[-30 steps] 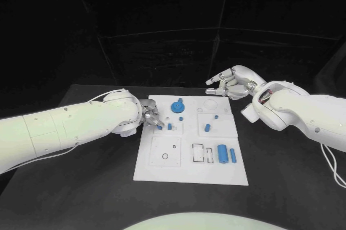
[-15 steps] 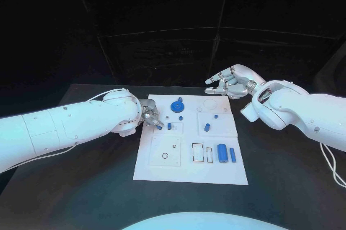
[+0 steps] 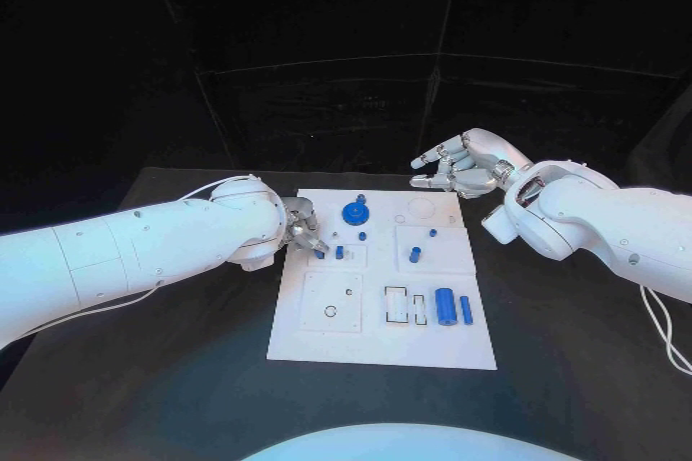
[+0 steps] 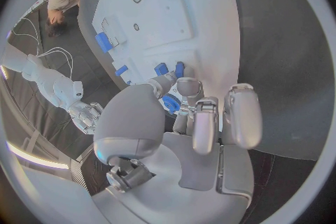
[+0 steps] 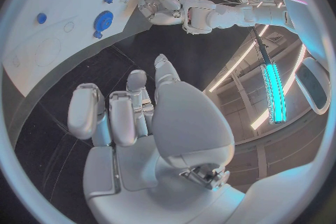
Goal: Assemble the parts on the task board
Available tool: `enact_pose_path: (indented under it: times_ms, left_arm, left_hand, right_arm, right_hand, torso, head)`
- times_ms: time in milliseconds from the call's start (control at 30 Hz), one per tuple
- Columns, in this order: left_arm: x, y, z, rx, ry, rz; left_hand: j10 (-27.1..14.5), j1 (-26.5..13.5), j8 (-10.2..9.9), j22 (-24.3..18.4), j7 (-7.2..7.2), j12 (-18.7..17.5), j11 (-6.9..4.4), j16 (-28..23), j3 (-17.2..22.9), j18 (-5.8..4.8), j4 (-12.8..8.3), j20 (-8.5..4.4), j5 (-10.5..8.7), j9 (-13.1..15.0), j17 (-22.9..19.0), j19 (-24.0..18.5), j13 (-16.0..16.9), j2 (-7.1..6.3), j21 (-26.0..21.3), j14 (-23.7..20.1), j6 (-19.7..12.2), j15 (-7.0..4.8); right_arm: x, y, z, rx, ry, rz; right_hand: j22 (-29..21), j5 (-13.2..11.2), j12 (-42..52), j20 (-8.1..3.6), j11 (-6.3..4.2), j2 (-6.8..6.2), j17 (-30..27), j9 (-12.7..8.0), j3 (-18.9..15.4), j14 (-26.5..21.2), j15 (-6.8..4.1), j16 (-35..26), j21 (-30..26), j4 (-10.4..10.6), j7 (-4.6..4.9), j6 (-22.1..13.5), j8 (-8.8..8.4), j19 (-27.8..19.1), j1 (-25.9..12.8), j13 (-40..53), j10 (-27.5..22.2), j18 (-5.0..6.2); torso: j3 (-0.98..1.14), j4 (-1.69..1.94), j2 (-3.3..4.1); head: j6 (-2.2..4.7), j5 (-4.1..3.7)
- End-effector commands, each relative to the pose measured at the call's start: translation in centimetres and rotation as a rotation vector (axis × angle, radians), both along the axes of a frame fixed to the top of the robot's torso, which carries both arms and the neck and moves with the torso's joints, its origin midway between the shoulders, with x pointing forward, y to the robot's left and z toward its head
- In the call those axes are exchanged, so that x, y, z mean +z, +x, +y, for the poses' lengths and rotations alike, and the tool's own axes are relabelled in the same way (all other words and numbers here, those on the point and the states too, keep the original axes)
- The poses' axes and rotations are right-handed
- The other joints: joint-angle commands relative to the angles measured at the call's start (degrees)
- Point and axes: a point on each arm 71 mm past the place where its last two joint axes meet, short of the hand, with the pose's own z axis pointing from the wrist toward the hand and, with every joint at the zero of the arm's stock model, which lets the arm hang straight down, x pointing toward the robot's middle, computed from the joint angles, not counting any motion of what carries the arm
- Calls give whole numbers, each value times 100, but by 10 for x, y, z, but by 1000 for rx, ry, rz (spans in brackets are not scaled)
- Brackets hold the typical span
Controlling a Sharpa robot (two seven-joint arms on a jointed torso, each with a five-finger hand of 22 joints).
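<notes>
Pinching a small blue part [image 4: 180, 69], left hand [image 3: 302, 228]; right hand [image 3: 459, 166] hovers partly closed, empty

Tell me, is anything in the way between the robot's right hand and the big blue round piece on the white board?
Nothing visible. The right hand hovers past the task board's far edge; bare board lies between it and the round blue part.

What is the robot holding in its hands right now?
The left hand has its fingertips down at a small blue part on the task board, but whether it grips it cannot be told. The right hand holds nothing.
</notes>
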Motion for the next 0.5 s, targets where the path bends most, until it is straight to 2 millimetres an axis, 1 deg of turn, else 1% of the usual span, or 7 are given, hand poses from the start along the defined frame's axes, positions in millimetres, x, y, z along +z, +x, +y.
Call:
enact_pose_path:
  times_ms: [33, 333, 500]
  left_arm:
    - [-2, 0, -2, -10, 5, 20]
    - [-4, 2, -5, -15, 13, 35]
    - [-4, 4, -5, -14, 16, 37]
  left_hand:
    - [47, -145, 30, 12, -11, 37, -5, 19, 285, 50, -256, -45, 12, 12, 1509, 79, 4, -41, 12, 614, 56, -43]
    - [97, -463, 61, 77, -49, 122, -34, 19, 17, 36, -115, -65, 12, 19, 1509, 104, 93, -184, 61, 614, 142, -68]
    - [125, -577, 76, 87, -69, 164, -51, 19, -91, 35, -70, -77, 13, 21, 1509, 110, 136, -227, 67, 614, 191, -83]
  right_arm:
    - [2, 0, 2, 12, 3, -6]
    - [2, -1, 2, 12, 3, -6]
    - [2, -1, 2, 12, 4, -6]
  right_hand:
    - [-5, 14, 2, -6, -7, 44, -6, 3, -33, 235, -56, -24, -38, -10, 15, 42, -21, -42, 11, -9, -31, 100]
    - [-5, 14, 2, -6, -7, 44, -6, 3, -33, 235, -56, -24, -38, -10, 15, 42, -21, -42, 11, -9, -31, 100]
    - [-5, 14, 2, -6, -7, 44, -6, 3, -33, 235, -56, -24, -38, -10, 15, 42, -21, -42, 11, -9, -31, 100]
  torso:
    - [1, -6, 2]
    - [-1, -5, 2]
    - [0, -1, 1]
  head:
    - [2, -5]
    - [-21, -19]
    - [-29, -22]
